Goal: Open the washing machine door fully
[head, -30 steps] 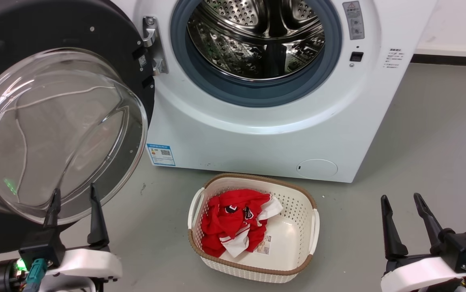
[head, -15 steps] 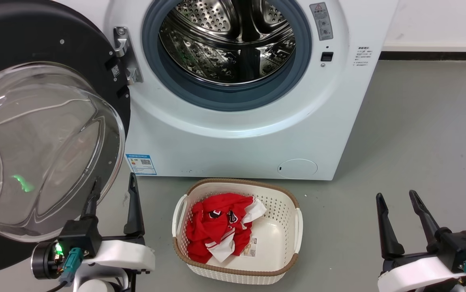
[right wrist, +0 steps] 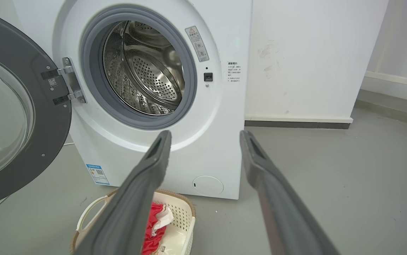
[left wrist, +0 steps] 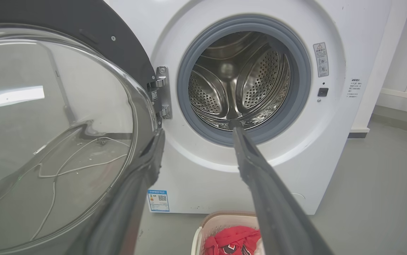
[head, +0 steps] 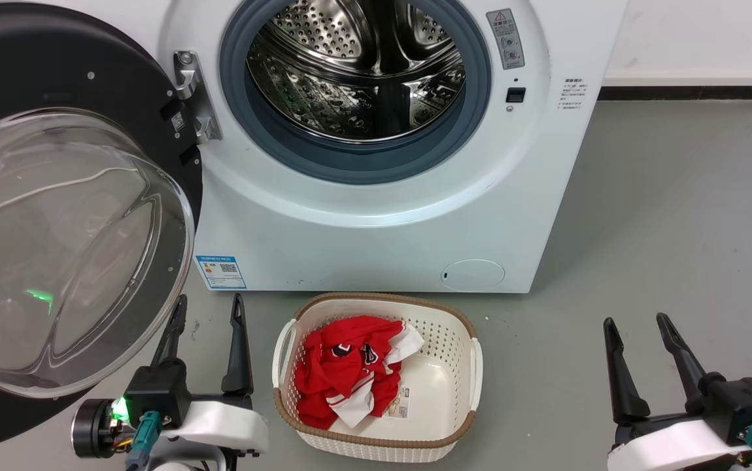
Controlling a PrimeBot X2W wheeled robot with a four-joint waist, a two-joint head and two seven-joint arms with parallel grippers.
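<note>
The washing machine [head: 376,222] [left wrist: 203,180] [right wrist: 207,148] is a white front-loader with its steel drum exposed. The washing machine door [head: 16,72] [left wrist: 55,141] [right wrist: 47,117], glossy black with a bulging clear glass bowl, is swung wide to the left on its hinge. My left gripper [head: 209,302] [left wrist: 196,131] is open, just right of the glass bowl's lower rim, touching nothing I can see. My right gripper [head: 634,322] [right wrist: 205,134] stands open over the floor at the lower right, holding nothing.
A cream laundry basket [head: 458,418] [right wrist: 185,209] with red and white clothes [head: 350,373] sits on the grey floor in front of the machine. A white wall and dark baseboard [head: 690,91] run at the back right. A thin white cable shows through the door glass.
The head view has shifted, so the machine sits further left. My left gripper has moved right, from in front of the door's glass bowl to just beside its lower rim.
</note>
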